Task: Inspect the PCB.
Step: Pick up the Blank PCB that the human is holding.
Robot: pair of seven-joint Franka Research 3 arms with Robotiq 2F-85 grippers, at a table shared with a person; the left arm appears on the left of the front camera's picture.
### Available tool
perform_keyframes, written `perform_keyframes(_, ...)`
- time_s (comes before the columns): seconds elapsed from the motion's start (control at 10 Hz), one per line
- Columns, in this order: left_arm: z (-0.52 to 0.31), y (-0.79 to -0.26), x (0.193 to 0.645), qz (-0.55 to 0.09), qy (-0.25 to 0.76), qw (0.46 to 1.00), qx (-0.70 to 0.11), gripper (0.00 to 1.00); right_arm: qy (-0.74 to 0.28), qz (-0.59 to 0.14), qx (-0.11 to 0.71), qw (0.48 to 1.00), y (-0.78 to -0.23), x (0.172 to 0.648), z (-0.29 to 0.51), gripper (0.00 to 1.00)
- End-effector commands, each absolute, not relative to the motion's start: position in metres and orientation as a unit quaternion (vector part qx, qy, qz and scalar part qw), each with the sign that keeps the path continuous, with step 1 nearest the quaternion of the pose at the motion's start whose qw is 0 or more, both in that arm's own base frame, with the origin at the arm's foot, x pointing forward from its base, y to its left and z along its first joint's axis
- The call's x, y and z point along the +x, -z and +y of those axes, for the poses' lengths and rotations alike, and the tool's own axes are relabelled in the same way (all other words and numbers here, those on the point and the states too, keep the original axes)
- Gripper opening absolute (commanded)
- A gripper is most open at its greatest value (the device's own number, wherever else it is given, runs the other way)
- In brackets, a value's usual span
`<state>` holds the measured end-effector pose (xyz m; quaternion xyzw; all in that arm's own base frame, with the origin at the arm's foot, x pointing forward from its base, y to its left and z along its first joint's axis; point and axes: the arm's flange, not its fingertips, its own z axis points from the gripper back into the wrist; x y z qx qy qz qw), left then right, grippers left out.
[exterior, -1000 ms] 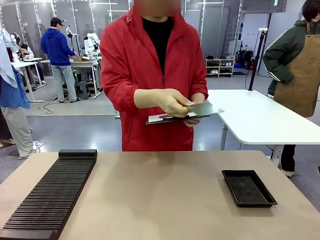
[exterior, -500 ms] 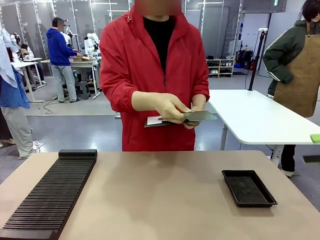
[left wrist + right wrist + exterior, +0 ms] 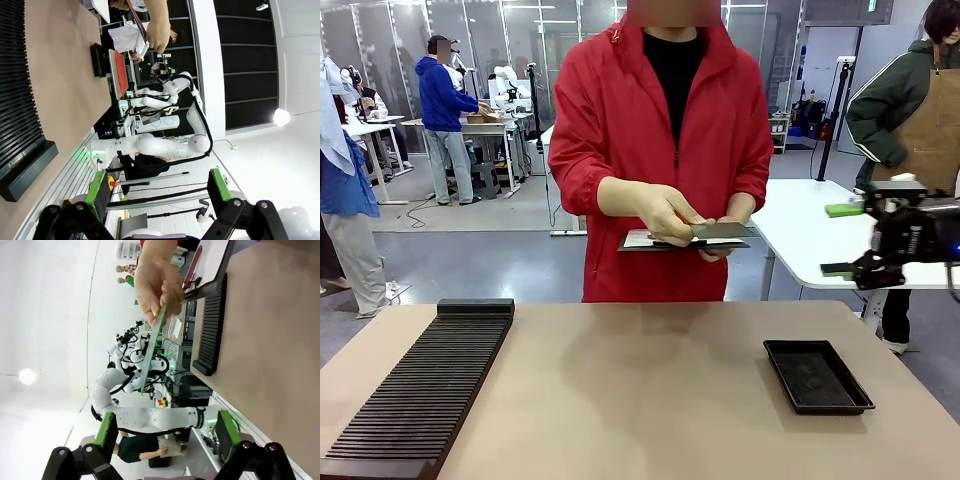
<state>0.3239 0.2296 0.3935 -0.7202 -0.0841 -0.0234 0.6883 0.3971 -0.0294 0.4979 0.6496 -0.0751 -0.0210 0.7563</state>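
The PCB (image 3: pixel 722 230) is not on the tabletop (image 3: pixel 640 400). It hangs well beyond the black tray (image 3: pixel 800 344) and higher than it, in the person's hand (image 3: pixel 665 210), lying nearly flat just above the dark clipboard (image 3: pixel 645 241) held in the other hand. I take it the board is pinched by its edge so fingers stay off its face, and kept over the clipboard so that what is found can be noted at once. From my right wrist the PCB (image 3: pixel 152 347) shows edge-on, a thin pale green strip running out of the fingers (image 3: pixel 160 305) that grip one end. My right jaws are raised above the tray, on its outer side, spread wide with nothing between the green pads (image 3: pixel 106 435), turned toward the board, I judge, so that they can take it if it is offered. My left jaws stand just as wide and empty, green pads (image 3: pixel 97 187) apart, well away from the tray, out by the black slotted rack (image 3: pixel 420 390). The tray holds nothing I can make out, and is probably where the board goes once it is checked.
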Motion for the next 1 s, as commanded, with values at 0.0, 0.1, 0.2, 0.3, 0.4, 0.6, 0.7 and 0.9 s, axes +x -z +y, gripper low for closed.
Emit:
perform_keyframes(0.0, 0.230, -0.398, 0.321, -0.077, 0.021, 0.691, -0.718, 1.00, 0.050, -0.043, 0.648, 0.759, -0.505, 0.410, 0.002, 1.00)
perform_keyframes(0.1, 0.230, -0.398, 0.321, -0.077, 0.021, 0.691, -0.718, 1.00, 0.046, -0.030, 0.648, 0.759, -0.505, 0.414, 0.021, 1.00)
perform_keyframes(0.2, 0.230, -0.398, 0.321, -0.077, 0.021, 0.691, -0.718, 1.00, 0.043, -0.026, 0.654, 0.754, -0.507, 0.415, 0.036, 1.00)
perform_keyframes(0.3, 0.230, -0.398, 0.321, -0.077, 0.021, 0.691, -0.718, 1.00, 0.044, -0.023, 0.658, 0.751, -0.507, 0.416, 0.048, 1.00)
perform_keyframes(0.4, 0.230, -0.398, 0.321, -0.077, 0.021, 0.691, -0.718, 1.00, 0.046, -0.016, 0.663, 0.747, -0.505, 0.417, 0.059, 1.00)
perform_keyframes(0.6, 0.230, -0.398, 0.321, -0.077, 0.021, 0.691, -0.718, 1.00, 0.046, 0.000, 0.669, 0.741, -0.502, 0.418, 0.077, 1.00)
perform_keyframes(0.7, 0.230, -0.398, 0.321, -0.077, 0.021, 0.691, -0.718, 1.00, 0.050, 0.001, 0.675, 0.736, -0.500, 0.420, 0.082, 1.00)
perform_keyframes(0.9, 0.230, -0.398, 0.321, -0.077, 0.021, 0.691, -0.718, 1.00, 0.053, 0.015, 0.680, 0.731, -0.495, 0.420, 0.091, 1.00)
